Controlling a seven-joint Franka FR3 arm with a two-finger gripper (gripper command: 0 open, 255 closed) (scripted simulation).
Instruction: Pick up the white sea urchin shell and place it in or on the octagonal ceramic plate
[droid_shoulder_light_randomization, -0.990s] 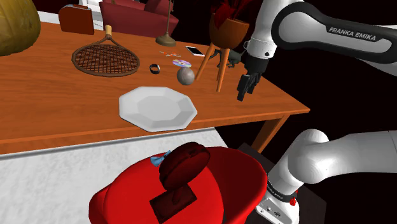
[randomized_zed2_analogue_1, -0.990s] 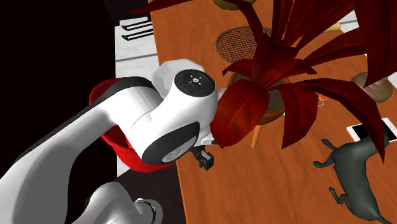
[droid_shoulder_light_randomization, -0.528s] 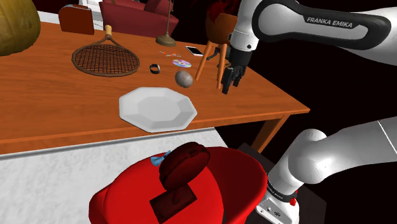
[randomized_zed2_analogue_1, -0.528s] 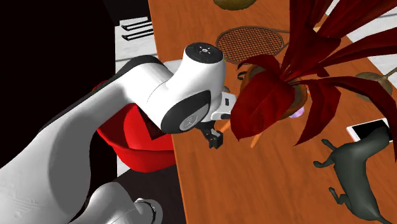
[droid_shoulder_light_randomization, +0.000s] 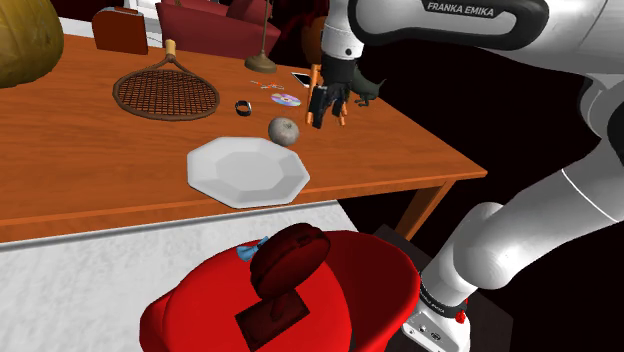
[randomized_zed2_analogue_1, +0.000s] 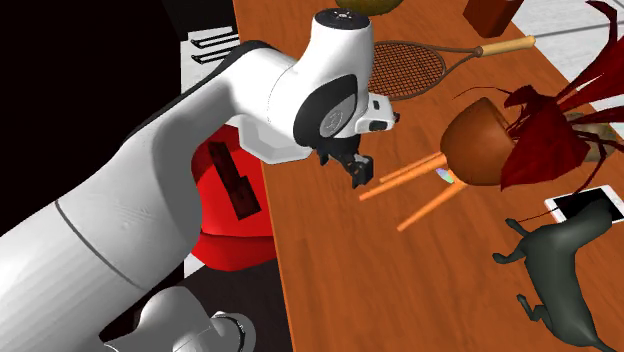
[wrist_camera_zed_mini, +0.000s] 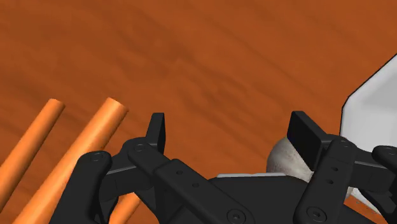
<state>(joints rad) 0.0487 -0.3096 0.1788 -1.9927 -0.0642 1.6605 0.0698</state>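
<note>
The sea urchin shell (droid_shoulder_light_randomization: 284, 129), a greyish-white ball, lies on the wooden table (droid_shoulder_light_randomization: 90, 150) just beyond the far edge of the white octagonal plate (droid_shoulder_light_randomization: 247, 170). My black gripper (droid_shoulder_light_randomization: 320, 108) hangs open above the table, a little to the shoulder view's right of the shell. In the wrist view the fingers (wrist_camera_zed_mini: 156, 130) stand wide apart over bare wood, with the shell (wrist_camera_zed_mini: 284, 159) partly hidden behind one finger and a corner of the plate (wrist_camera_zed_mini: 375, 105) beyond it. From the second exterior view the gripper (randomized_zed2_analogue_1: 358, 168) sits close to the plant stand's orange legs (randomized_zed2_analogue_1: 405, 180).
A potted red plant (randomized_zed2_analogue_1: 480, 145) on orange legs leans tilted beside the gripper. A racket (droid_shoulder_light_randomization: 165, 93), a disc (droid_shoulder_light_randomization: 287, 101) and a phone (randomized_zed2_analogue_1: 585, 205) lie farther back. A dark dog figure (randomized_zed2_analogue_1: 560, 270) stands near the table end. A red chair (droid_shoulder_light_randomization: 280, 295) sits below the table edge.
The arm has swung toward the shoulder view's left, bringing the gripper from the table's right end up close to the shell. The plant has tipped over, and the shell has shifted slightly toward the plate.
</note>
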